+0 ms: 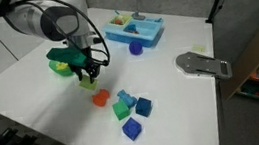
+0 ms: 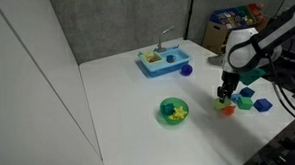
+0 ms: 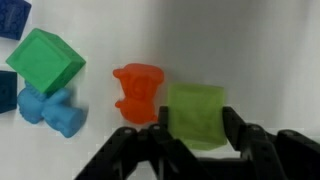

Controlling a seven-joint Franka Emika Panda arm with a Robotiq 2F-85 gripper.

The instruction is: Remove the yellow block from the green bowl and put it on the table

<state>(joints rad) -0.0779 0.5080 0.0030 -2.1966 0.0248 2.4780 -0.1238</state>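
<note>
- Yellow block (image 3: 195,112) sits clamped between the two dark fingers (image 3: 238,140) of the gripper (image 3: 196,132). It is out of the green bowl (image 2: 176,121) and over the white table (image 2: 119,114), just beside an orange-red toy piece (image 3: 137,92)
- The step in hand looks like the set-down: lower straight until the block's underside meets the tabletop, then part the fingers fully before lifting, so the block neither clings to a pad nor tips
- The orange-red piece lies close on one side, so an opening finger could nudge it; a small shift towards bare table would give more room
- The wrist view alone shows the grip itself, with a finger against each side face of the block, and also a green cube (image 3: 45,60) and a light blue piece (image 3: 55,110) close by. It shows neither the bowl nor how high the block hangs
- In both exterior views the gripper stands apart from the bowl and next to the cluster of blocks, with the held block visible under the fingers
- In an exterior view the bowl has something yellowish (image 2: 172,112) inside, too small to name, and the wrist view cannot check this
- The light blue toy sink (image 1: 134,27) stands well apart, at the far side of the table
</note>
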